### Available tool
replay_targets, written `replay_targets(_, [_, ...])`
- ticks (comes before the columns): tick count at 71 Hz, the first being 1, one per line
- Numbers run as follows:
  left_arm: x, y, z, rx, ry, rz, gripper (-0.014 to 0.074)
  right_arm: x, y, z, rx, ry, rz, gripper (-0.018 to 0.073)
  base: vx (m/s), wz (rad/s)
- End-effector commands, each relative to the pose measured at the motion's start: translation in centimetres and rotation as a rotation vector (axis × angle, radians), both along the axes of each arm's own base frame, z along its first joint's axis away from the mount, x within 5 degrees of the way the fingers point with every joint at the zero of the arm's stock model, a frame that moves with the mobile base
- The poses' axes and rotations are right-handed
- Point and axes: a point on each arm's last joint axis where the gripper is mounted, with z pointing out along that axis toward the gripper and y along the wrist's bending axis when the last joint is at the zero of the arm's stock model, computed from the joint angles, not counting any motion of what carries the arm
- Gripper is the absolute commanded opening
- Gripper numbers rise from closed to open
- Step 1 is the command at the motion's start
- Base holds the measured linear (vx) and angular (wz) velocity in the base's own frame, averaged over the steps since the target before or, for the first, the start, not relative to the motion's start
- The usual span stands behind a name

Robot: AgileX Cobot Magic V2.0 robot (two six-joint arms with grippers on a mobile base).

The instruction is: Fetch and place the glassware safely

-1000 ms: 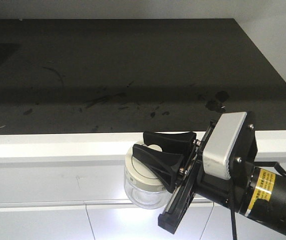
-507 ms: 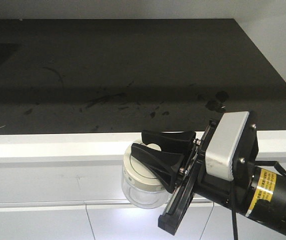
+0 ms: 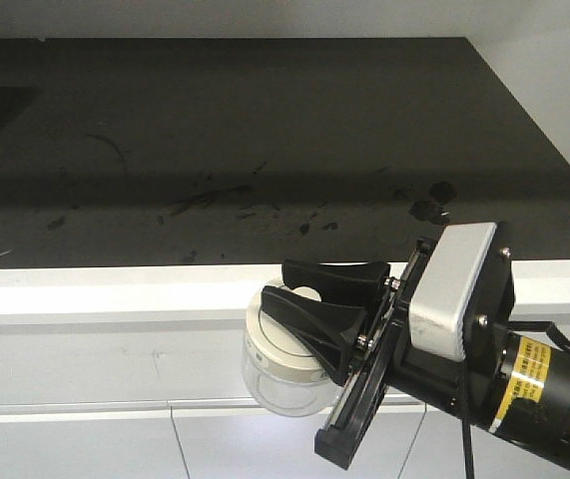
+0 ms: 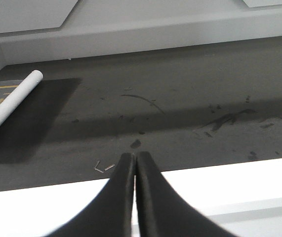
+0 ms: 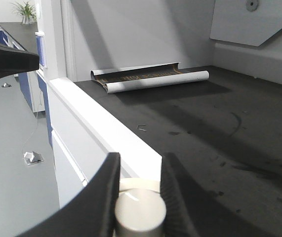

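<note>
Dark, scuffed worktop [image 3: 265,120] with a white front edge [image 3: 95,289].
A partly rolled mat [image 5: 150,80] lies at the worktop's far end; white cabinet fronts [image 3: 75,444] sit below its edge.

White ledge [image 3: 115,289] fronting dark countertop [image 3: 265,130]

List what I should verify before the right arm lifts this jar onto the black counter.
1. Grip: right gripper is closed on the knob of the jar lid: ok.
2. Lid locked to the glass: cannot tell.
3. Jar over the black counter: not ok; it appears to hang in front of the white edge.
4. Landing spot: only scuffs and small debris: ok.
5. Left gripper shut, holding nothing: ok.
</note>
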Motion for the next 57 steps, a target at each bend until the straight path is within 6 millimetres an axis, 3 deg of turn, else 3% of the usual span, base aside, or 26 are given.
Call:
replay_targets(1, [0.11,-0.06,1.36,-0.013,-0.084,-0.005,-0.0007,-0.42,0.09,2.36,0.116,-0.076,0.039,-0.0003,0.00,0.00])
replay_targets(57, [0.11,-0.06,1.36,-0.013,-0.084,-0.005,-0.0007,-0.42,0.09,2.36,0.116,-0.076,0.039,-0.0003,-0.02,0.10])
